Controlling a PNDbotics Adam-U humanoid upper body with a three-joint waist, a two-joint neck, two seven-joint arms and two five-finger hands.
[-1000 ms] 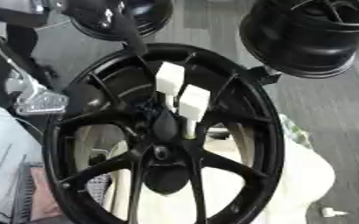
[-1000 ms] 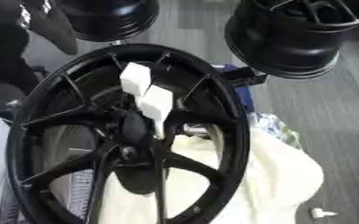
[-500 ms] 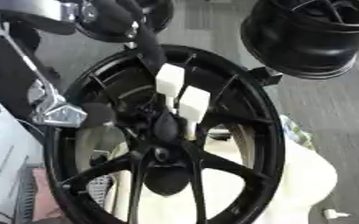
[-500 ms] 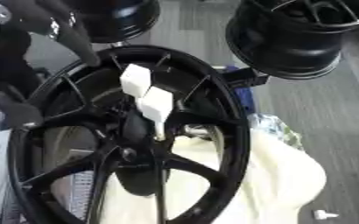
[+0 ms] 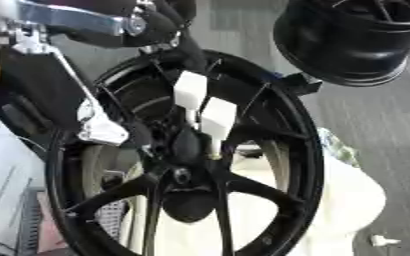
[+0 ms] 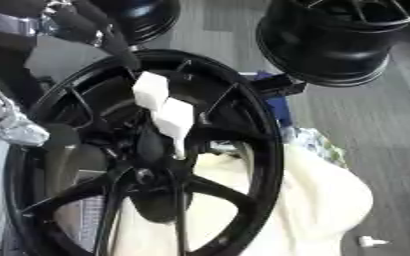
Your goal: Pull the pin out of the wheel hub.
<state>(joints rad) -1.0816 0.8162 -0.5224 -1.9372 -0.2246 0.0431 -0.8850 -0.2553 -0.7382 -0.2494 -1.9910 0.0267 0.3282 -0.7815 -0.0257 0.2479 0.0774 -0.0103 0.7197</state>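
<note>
A big black spoked wheel hub [image 5: 278, 130] lies on a cream cloth [image 5: 353, 200]. At its centre stand two pins [image 5: 205, 107], each topped by a white block, with a thin stem running down into the hub boss. My left arm [image 5: 73, 17], silver and black, comes in from the upper left. My left hand [image 5: 108, 132], with a silver part at its base, reaches over the left spokes toward the hub centre just left of the pins. Its dark fingers merge with the black wheel. No right hand shows.
A second black wheel [image 5: 357, 40] stands at the upper right, and a third [image 6: 143, 17] at the top behind the arm. A blue object [image 6: 274, 97] sits at the hub's right rim. A small white scrap [image 5: 379, 241] lies on the grey floor. White sheets [image 5: 3, 175] lie at the left.
My left arm has swung in from the upper left, and the hand's silver part has moved right across the rim toward the hub centre. The white-topped pins have stayed in place.
</note>
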